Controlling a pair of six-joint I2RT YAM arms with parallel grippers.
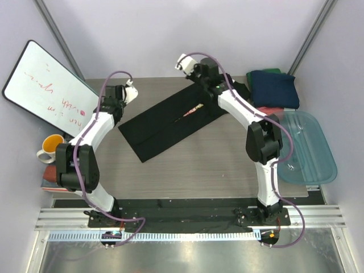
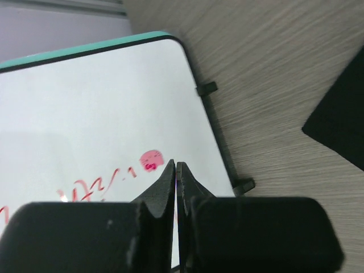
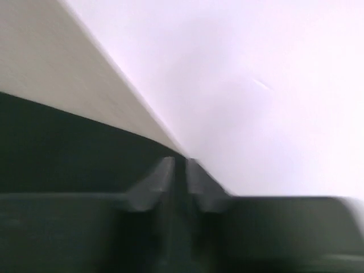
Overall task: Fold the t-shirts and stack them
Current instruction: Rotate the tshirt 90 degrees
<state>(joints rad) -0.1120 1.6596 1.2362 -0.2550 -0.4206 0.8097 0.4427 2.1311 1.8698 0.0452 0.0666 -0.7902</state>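
Looking at the top view first: black tee (image 1: 170, 125) lies flat as a long diagonal strip mid-table, a sliver of pink print showing along its fold. Its far right end runs under my right arm. Bare table (image 1: 216, 165) stretches between that strip and my two bases, the widest open room here. My left gripper (image 1: 126, 94) hangs off the tee's left end, near the whiteboard (image 1: 45, 82) that leans in from the left wall. My right gripper (image 1: 190, 65) sits over the tee's back edge, close to the back wall (image 1: 170, 28).

Far right corner: navy tee (image 1: 273, 88) folded on top, green tee (image 1: 267, 72) peeking out behind it, coral-red tee (image 1: 270, 112) showing at its near edge. Tub (image 1: 304, 148) is just in front of that pile, hard against the right table edge; wood grain reads through its floor. Mug (image 1: 51, 148) stands off the left edge, orange inside, contents can't tell.

Left wrist view: my fingers (image 2: 168, 182) are pressed together, nothing between them. Whiteboard corner is directly below, and a corner of the black tee (image 2: 341, 125) is well apart at right.

Right wrist view: blurred. Jaws stand slightly apart, nothing visible in the gap. Dark cloth lies at lower left, with a table strip and then the wall beyond.
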